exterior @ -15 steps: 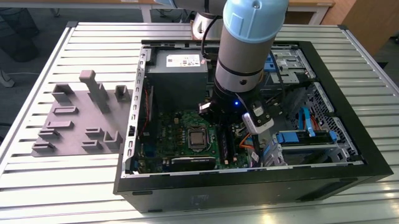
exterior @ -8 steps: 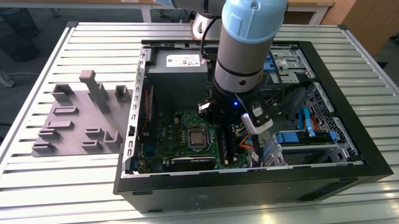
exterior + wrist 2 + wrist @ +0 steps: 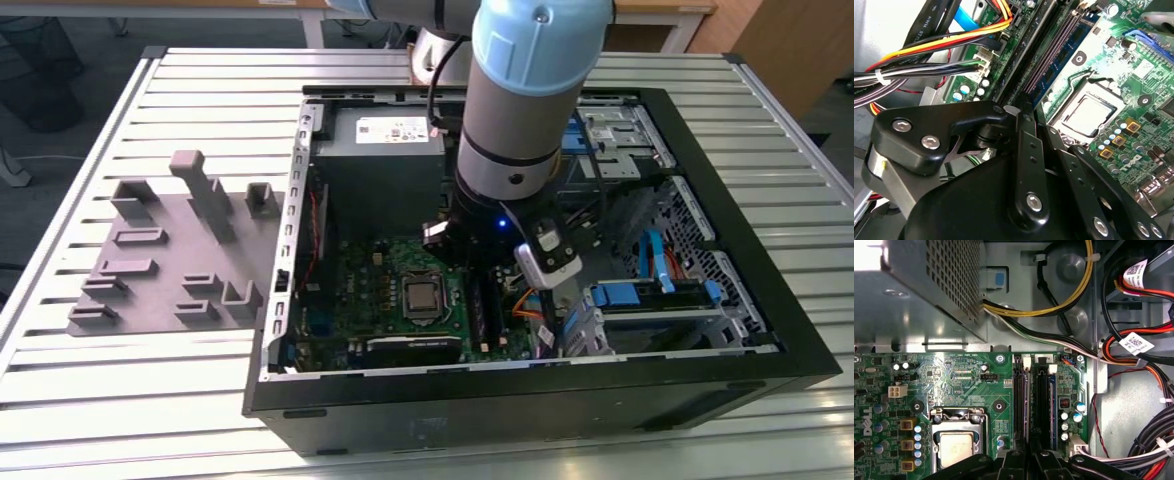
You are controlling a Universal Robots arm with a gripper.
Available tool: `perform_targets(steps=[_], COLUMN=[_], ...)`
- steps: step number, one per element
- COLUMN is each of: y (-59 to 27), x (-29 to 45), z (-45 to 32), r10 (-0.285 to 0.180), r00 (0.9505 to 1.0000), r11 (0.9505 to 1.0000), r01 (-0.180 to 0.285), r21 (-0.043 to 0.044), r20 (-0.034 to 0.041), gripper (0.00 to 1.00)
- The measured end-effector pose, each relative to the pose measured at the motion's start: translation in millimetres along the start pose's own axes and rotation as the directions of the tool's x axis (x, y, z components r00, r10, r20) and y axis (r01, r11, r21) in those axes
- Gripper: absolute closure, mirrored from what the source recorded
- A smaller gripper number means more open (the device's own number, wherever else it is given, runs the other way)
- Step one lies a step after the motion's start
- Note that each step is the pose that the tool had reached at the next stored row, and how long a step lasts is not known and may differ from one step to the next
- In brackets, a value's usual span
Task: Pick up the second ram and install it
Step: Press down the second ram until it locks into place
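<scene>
- The exterior view takes in the whole setting: the open computer case (image 3: 747,250) lies on a slatted metal table (image 3: 80,400), with a grey parts fixture (image 3: 174,260) on the exterior view's left. The arm reaches straight down into the case, and the gripper (image 3: 483,300) is low over the motherboard, just beside the processor (image 3: 424,297).
- The first wrist view looks down the board and shows the perforated power supply (image 3: 929,285) above it, plus the black memory slots (image 3: 1023,405) running side by side.
- The second wrist view is the closest look at the gripper (image 3: 1014,107) and also shows the bundle of coloured cables (image 3: 929,50) beside the slots.
- A blue ram stick (image 3: 1053,410) stands on edge among the slots, low against the board. In the second wrist view the blue ram stick (image 3: 1064,57) ends right at the fingertips, in line with where they point.
- Its long axis runs parallel to the black slots, one end toward the power supply and the other toward the gripper (image 3: 1029,455).
- The fingers are almost closed, but I cannot tell whether they are clamping anything.
</scene>
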State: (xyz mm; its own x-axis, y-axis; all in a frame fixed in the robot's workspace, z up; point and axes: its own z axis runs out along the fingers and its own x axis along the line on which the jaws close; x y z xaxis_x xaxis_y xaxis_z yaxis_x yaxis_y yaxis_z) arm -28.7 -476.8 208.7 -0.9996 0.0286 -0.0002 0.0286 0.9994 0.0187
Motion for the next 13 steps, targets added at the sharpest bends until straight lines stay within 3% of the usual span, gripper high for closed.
perform_targets(steps=[13], y=[0.2], x=[-1.9], z=[-0.1], r10=[-0.007], r00=[1.0000], r11=[1.0000], r01=[0.007], r21=[0.0001], r20=[-0.0021], gripper=[0.86])
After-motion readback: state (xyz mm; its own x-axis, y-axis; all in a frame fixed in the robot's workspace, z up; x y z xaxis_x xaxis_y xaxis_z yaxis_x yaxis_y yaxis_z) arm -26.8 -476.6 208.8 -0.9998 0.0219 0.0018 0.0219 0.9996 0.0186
